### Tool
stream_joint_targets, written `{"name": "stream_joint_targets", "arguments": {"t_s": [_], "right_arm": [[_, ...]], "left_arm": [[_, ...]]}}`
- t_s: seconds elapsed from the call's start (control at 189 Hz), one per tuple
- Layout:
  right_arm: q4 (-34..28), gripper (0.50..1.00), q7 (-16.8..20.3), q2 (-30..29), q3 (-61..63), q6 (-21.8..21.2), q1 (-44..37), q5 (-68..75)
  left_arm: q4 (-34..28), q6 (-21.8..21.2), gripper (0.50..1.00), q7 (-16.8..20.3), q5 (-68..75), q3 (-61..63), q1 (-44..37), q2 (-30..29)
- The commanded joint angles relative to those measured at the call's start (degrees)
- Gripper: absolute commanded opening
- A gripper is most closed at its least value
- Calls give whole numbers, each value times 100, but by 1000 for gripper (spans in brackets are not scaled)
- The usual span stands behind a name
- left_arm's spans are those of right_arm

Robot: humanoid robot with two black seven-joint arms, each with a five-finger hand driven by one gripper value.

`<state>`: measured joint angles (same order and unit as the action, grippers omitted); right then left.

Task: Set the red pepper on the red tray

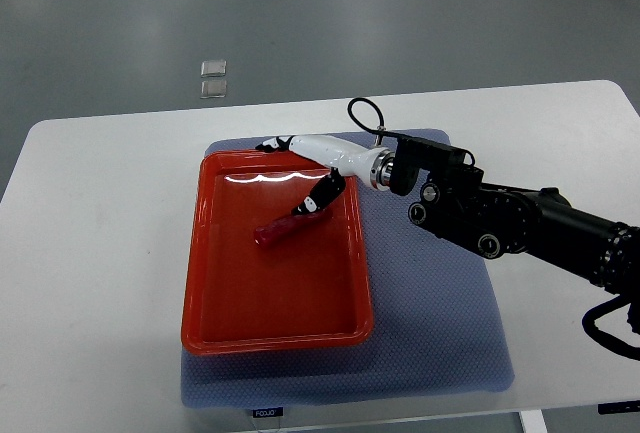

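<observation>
Pepper [281,229], red and slender, lies in the far half of the red tray [225,323], its long axis running from near-left to far-right. At its far-right end we see the right hand [318,175] reaching in from the right, one dark-tipped finger [320,199] pressing down on or pinching that end; from this angle we cannot tell which. Another finger stretches left over the tray's far rim. The tray sits on a blue mat [440,323] on the white table [90,283].
</observation>
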<state>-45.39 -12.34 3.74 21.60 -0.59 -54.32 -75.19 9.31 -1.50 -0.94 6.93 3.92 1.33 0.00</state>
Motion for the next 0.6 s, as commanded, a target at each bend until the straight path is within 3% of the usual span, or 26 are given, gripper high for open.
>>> {"name": "stream_joint_targets", "arguments": {"t_s": [0.0,0.222,0.465,0.592], "right_arm": [[-23,903,-58,83,643,7,194,787],[-32,909,-427,92,2181,-125,1134,3222],[91,911,-463,101,3148,-1136,1846,6402],[276,913,-463,136,3148,-1294,1934,7045]], "left_arm": [[0,1,1000,-3,1,3,-1,0],[0,1,1000,-3,1,-6,-1,0],[0,1,1000,-3,1,3,-1,0],[0,1,1000,-3,1,3,-1,0]]}}
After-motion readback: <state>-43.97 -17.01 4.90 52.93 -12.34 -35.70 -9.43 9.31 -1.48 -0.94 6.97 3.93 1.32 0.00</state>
